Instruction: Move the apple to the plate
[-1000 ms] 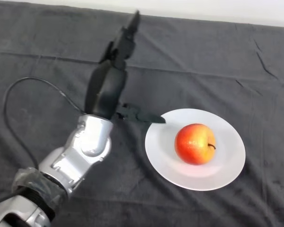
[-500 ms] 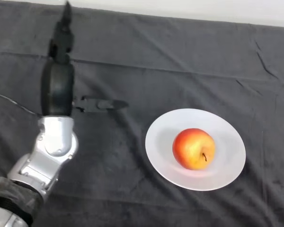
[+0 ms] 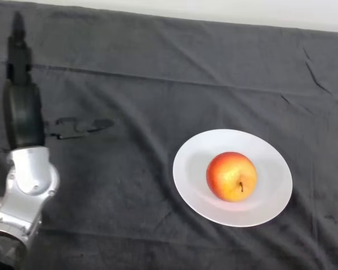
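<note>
The apple sits on the white plate, stem facing the camera. Well apart at the tabletop's left edge, the left hand holds nothing, fingers straight, thumb faint.

White plate on cloth-covered table

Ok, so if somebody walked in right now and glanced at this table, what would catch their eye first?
First, the red and yellow apple, sitting in the middle of the white plate at the right of the dark cloth. Next, the robot's left hand at the far left edge, open with fingers straight, well apart from the plate and holding nothing.
</note>
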Motion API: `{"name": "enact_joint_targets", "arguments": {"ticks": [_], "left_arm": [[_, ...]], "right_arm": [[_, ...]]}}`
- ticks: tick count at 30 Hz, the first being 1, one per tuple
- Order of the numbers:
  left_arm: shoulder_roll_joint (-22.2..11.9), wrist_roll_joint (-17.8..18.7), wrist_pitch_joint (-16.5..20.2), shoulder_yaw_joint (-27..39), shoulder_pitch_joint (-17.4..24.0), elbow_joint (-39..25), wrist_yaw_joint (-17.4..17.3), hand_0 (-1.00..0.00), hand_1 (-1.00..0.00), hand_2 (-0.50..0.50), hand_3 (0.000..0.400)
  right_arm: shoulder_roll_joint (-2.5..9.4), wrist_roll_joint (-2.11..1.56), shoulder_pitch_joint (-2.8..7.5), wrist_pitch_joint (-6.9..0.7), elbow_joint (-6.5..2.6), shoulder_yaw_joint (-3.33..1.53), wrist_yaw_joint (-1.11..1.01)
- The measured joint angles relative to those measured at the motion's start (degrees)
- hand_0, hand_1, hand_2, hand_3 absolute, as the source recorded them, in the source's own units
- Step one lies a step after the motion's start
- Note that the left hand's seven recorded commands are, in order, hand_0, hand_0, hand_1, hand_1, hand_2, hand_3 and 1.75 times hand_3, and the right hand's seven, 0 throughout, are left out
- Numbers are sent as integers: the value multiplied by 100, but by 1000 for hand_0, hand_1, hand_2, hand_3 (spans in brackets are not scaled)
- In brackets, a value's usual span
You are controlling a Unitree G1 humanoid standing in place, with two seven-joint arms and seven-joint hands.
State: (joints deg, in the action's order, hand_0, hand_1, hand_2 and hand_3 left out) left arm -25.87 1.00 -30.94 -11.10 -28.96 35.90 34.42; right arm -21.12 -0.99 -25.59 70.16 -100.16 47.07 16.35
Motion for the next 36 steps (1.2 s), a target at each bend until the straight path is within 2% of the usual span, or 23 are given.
{"name": "enact_joint_targets", "arguments": {"ticks": [5,12,18,25,36], "left_arm": [[-226,118,-3,387,242,-152,7,0,0,0,0],[-226,247,-204,786,563,-153,43,0,0,0,0],[-225,449,-401,1212,568,-134,108,0,0,0,0],[-226,663,-592,1480,567,491,8,0,0,0,0],[-225,671,-804,1911,523,1345,-29,0,0,0,0]], "right_arm": [[0,-2,11,-1,0,-1,0],[1,-3,11,-5,0,-2,0],[1,-2,13,-5,0,-2,0],[1,-3,15,-5,0,-2,0],[3,-3,19,-5,-1,-2,0]]}}
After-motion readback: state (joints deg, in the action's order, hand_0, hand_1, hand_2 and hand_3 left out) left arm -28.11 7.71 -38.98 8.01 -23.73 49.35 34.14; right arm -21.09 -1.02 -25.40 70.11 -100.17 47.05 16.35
